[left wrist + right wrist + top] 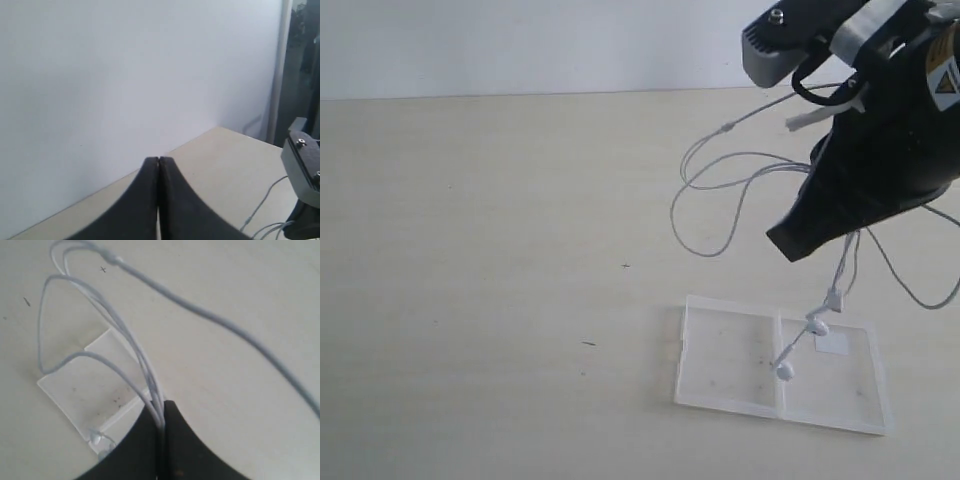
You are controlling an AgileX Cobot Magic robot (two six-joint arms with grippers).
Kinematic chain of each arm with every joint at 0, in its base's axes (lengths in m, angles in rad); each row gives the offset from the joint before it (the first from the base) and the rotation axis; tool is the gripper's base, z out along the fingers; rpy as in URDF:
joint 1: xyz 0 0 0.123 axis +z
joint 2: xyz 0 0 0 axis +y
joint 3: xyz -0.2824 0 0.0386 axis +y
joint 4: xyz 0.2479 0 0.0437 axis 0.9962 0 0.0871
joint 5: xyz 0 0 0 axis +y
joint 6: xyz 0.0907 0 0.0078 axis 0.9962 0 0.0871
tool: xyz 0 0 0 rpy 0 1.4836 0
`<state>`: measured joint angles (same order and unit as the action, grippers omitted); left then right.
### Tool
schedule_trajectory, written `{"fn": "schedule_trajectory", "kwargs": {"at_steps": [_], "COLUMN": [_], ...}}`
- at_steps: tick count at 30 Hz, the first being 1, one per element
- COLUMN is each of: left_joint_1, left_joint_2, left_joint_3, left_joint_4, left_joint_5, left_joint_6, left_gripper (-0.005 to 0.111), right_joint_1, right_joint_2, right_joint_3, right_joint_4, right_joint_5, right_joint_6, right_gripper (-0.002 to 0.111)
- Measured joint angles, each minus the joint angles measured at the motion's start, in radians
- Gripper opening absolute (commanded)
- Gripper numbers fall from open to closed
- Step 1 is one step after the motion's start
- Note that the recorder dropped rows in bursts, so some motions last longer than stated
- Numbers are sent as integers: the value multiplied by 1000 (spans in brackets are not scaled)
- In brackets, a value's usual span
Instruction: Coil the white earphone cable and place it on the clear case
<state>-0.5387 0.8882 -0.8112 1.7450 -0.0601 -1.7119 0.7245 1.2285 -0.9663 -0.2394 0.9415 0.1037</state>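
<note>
The white earphone cable (720,190) hangs in loose loops from my right gripper (790,243), which is raised above the table and shut on several strands (145,365). Two earbuds (817,324) dangle below it onto the clear case (720,350), which lies open and flat near the table's front right, its white sticker (833,344) on the right panel. In the right wrist view the case (80,385) lies beneath the loops. My left gripper (159,160) is shut on nothing, held high and facing the wall; it does not show in the exterior view.
The beige table (470,250) runs back to a white wall (520,40). One cable loop (920,290) trails right of the case near the table's right side. The right arm's grey wrist block (302,160) shows in the left wrist view.
</note>
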Motion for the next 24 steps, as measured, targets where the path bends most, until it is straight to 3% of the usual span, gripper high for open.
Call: {"fn": "schedule_trajectory", "kwargs": {"at_steps": [14,24], "left_joint_1": [0,0], "left_joint_2": [-272,-398], "left_joint_3": [328,391], "left_joint_4": [0,0], "left_joint_5": [42,36], "left_joint_6": [-102,-120], "left_gripper": [0,0], "right_joint_1": [0,0], "right_joint_2": [-42,-7], "right_joint_3": [191,298], "right_joint_4": [-49,-201], "right_joint_5": [-131,-263], "right_joint_6": [55,175], "right_gripper": [0,0]}}
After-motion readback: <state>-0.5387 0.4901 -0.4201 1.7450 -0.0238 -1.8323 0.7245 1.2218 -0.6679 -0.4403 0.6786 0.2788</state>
